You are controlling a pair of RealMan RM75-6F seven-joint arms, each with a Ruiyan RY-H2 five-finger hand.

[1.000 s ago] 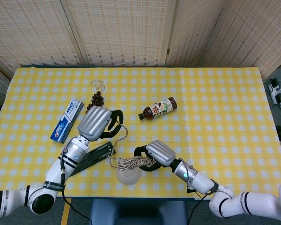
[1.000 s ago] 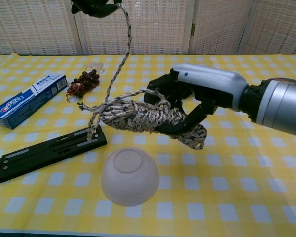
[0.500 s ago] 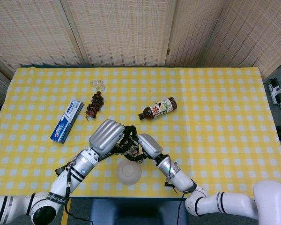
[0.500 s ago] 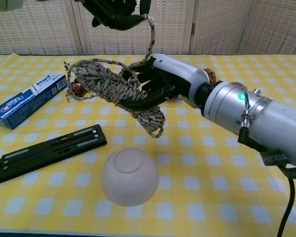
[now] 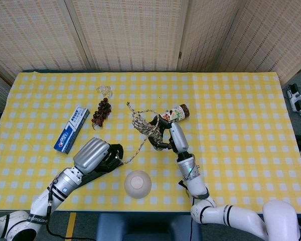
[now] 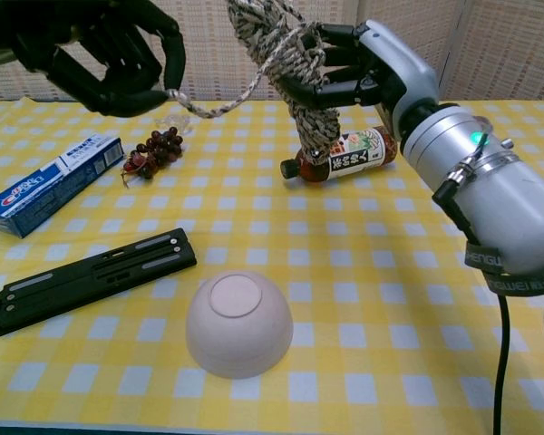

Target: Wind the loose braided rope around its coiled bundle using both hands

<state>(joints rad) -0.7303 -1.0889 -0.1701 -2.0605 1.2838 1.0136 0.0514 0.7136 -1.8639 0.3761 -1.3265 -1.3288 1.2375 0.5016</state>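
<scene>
Woven screens stand behind a table (image 5: 241, 100) with a yellow checked cloth. Above it, the right hand (image 6: 367, 68) has its fingers (image 6: 331, 91) wrapped around the rope bundle (image 6: 299, 82), held upright in the air. A loose strand (image 6: 231, 104) runs from the bundle to the left hand (image 6: 109, 54), pinched at its curled fingertips (image 6: 170, 86). Behind the bundle lies a bottle (image 6: 344, 154). Below the left hand's fingers sit grapes (image 6: 154, 149), a toothpaste box (image 6: 45, 181), a black bracket (image 6: 91, 276) and an upturned bowl (image 6: 238, 323).
</scene>
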